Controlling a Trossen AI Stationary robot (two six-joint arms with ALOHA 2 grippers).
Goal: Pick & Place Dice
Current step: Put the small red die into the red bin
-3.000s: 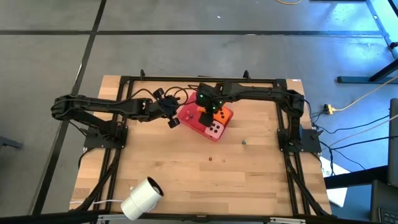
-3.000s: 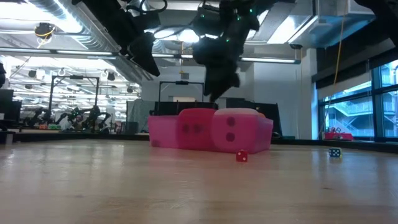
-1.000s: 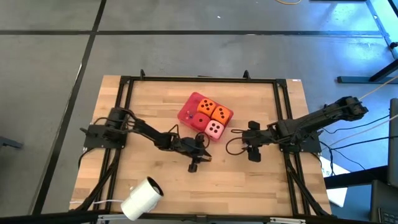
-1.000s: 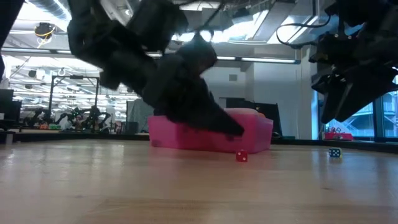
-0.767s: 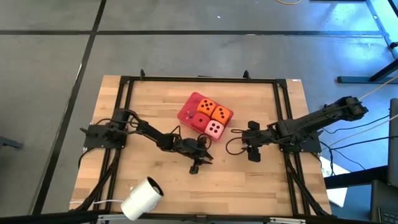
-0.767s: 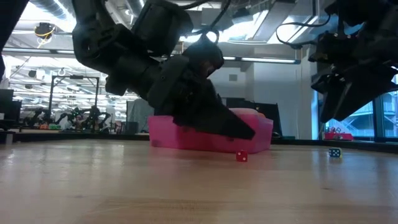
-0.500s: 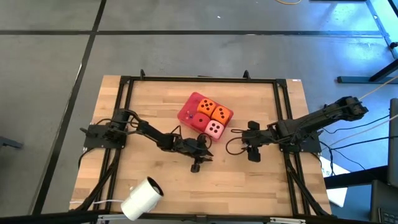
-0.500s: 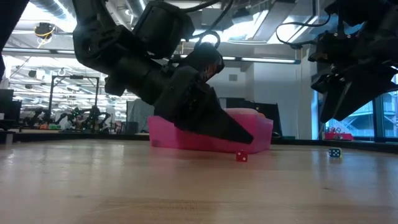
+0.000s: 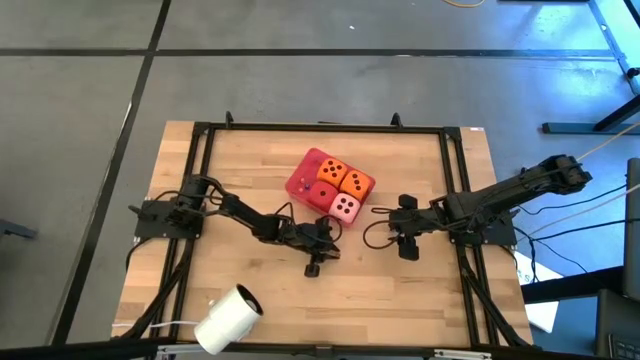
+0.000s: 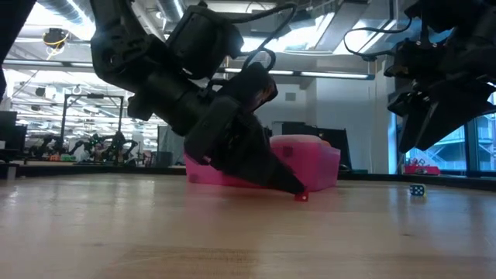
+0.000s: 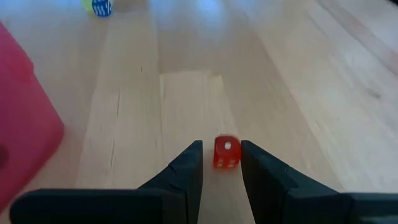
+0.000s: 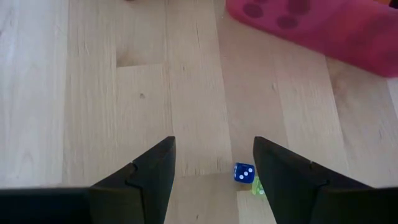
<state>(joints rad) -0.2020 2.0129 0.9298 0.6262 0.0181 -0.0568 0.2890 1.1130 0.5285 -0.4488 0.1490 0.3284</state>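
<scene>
Pale wood-grain tabletop (image 9: 250,170) framed in black. On a red tray (image 9: 300,178) sit four large dice (image 9: 335,188): two orange with dark pips, one red with dark pips, one pink with dark pips on a whitish face. A tiny red die (image 11: 226,152) with white pips lies between the dark fingers of the left gripper (image 11: 221,163). A tiny blue die (image 12: 244,172) with white pips touches a yellow-green die (image 12: 255,185) by the black right gripper (image 12: 213,163). A white cylinder (image 9: 228,318) lies at the tabletop's edge
</scene>
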